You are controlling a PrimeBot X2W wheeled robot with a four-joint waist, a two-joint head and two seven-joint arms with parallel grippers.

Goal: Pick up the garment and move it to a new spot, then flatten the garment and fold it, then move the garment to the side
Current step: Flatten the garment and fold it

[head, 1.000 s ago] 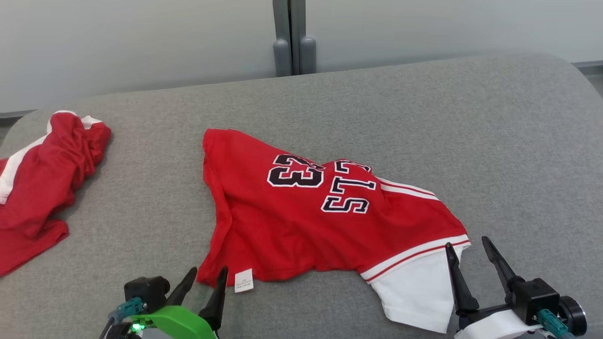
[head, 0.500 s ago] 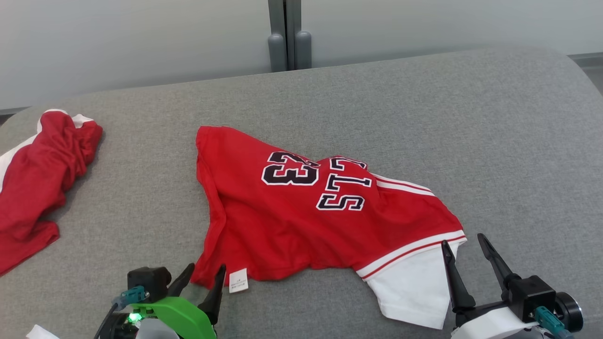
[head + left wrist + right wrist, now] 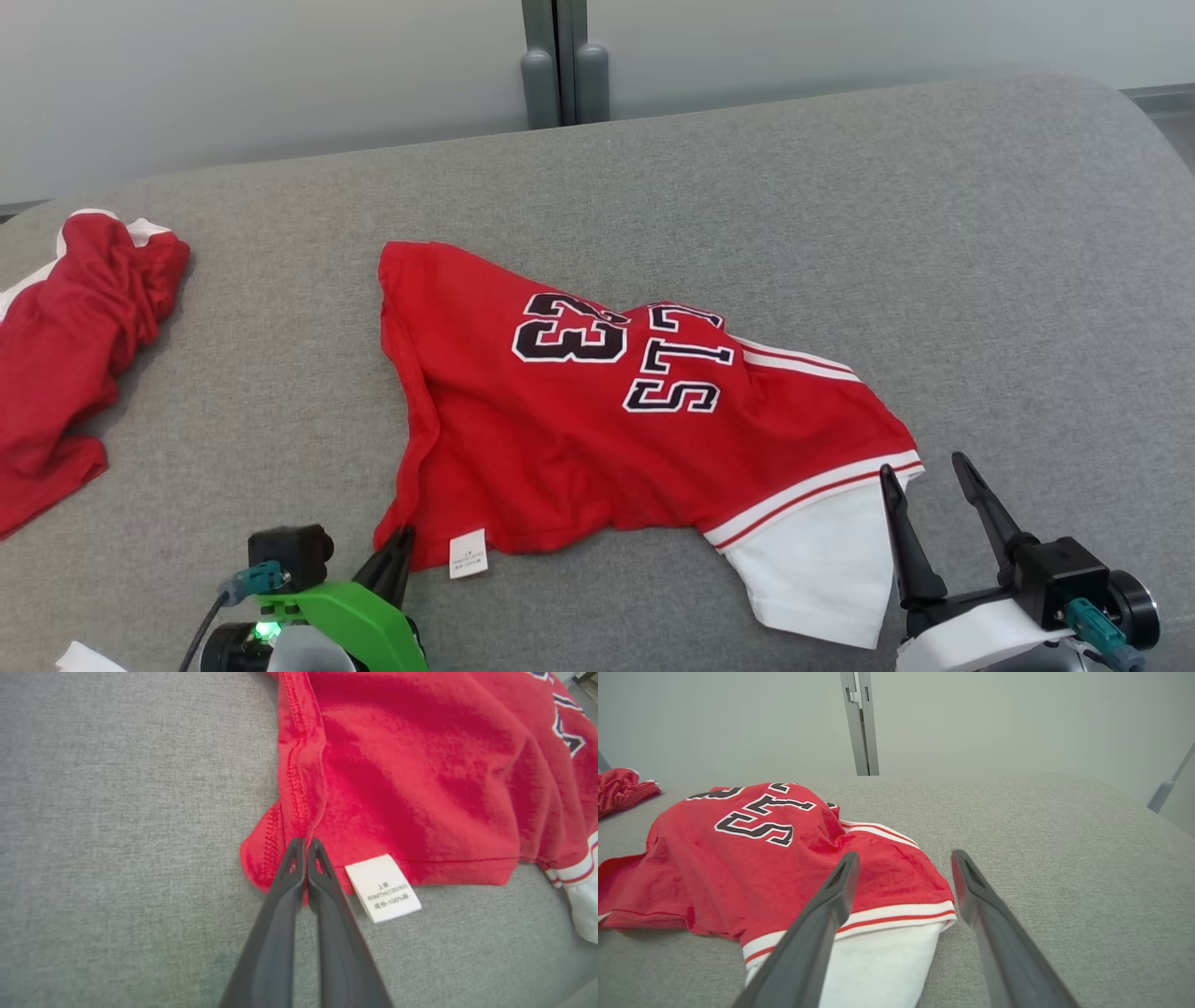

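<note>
Tabletop [image 3: 934, 233]: grey fabric cover, rounded far corners | crumpled red-and-white cloth [image 3: 65, 345]: far left, lying on tabletop | grey vertical post [image 3: 555, 56]: behind far edge, two rounded caps at base | pale wall panels [image 3: 233, 75]: background

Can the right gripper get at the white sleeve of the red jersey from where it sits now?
Probably yes. The right gripper stands open right beside the white sleeve of the red jersey, one finger at the sleeve's edge, and nothing lies between them on the grey cushion.

The red garment [image 3: 411, 788] is being pinched by the left gripper [image 3: 306, 847] (fingers [image 3: 280, 905] together). Its white label [image 3: 383, 887] is being shown just beside.
</note>
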